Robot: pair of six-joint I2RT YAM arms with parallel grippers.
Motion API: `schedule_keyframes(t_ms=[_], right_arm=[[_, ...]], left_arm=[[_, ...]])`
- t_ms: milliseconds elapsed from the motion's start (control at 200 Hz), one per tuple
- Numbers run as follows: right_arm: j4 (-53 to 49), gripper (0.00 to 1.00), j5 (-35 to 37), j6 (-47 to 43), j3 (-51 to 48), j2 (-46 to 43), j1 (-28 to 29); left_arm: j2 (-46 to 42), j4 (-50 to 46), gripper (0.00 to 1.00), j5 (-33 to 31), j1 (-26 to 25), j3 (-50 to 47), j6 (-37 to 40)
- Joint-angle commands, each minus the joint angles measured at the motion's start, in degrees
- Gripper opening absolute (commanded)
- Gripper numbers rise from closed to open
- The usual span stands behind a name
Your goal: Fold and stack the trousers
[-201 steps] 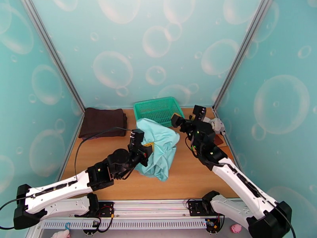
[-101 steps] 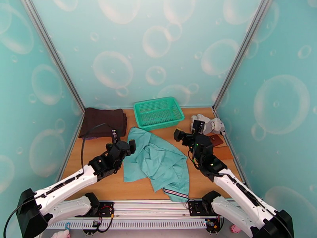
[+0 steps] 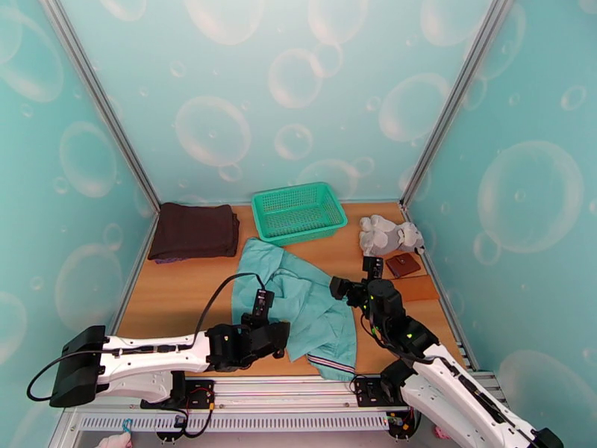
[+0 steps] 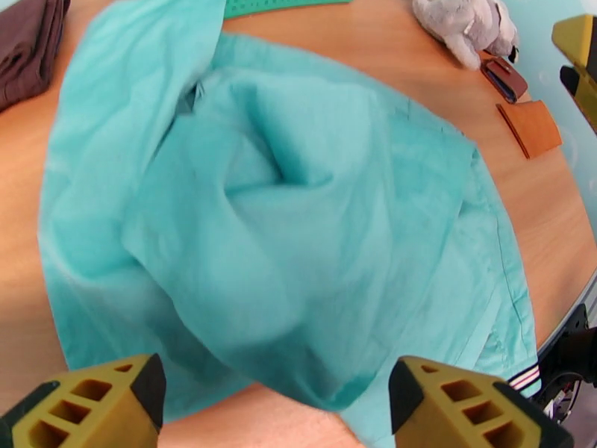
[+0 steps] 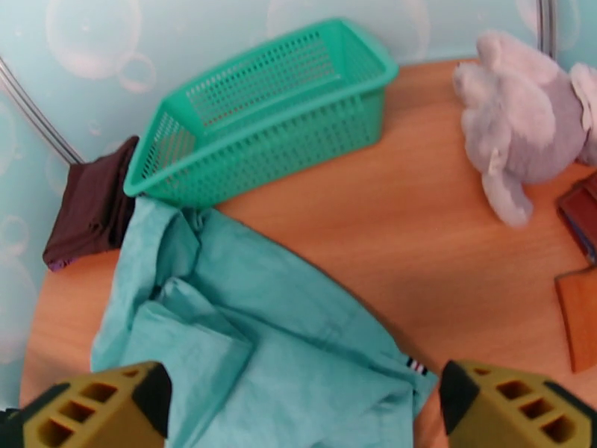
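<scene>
The light teal trousers lie crumpled and partly spread on the wooden table, with a striped leg cuff at the front edge. My left gripper is low at the trousers' near-left edge. In the left wrist view it is open, the bunched cloth just ahead and nothing between its yellow fingers. My right gripper hovers over the trousers' right edge. It is open and empty above the cloth.
A green basket stands at the back, touching the trousers' far corner. A dark brown folded garment lies back left. A grey plush toy and a brown wallet sit at the right.
The left gripper let go of the lifted trousers, which dropped and spread on the table. The left arm swung back low to the front edge. The right arm drew back nearer.
</scene>
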Motion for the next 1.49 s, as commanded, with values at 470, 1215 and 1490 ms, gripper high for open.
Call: schedule_keyframes(t_ms=[470, 1215, 1490], right_arm=[[3.9, 0.99, -1.21, 6.49, -6.19, -1.68, 4.04], [8.23, 0.96, 0.77, 5.43, -6.55, 0.8, 22.42], [3.93, 0.91, 13.05, 10.12, -2.52, 5.71, 39.47]], left_arm=[[2.25, 37.03, 0.26, 2.83, 6.01, -9.98, -2.73], [-43.82, -5.34, 0.0, -24.19, 13.57, 2.73, 5.91], [-44.55, -10.98, 0.0, -31.43, 15.05, 4.88, 6.54]])
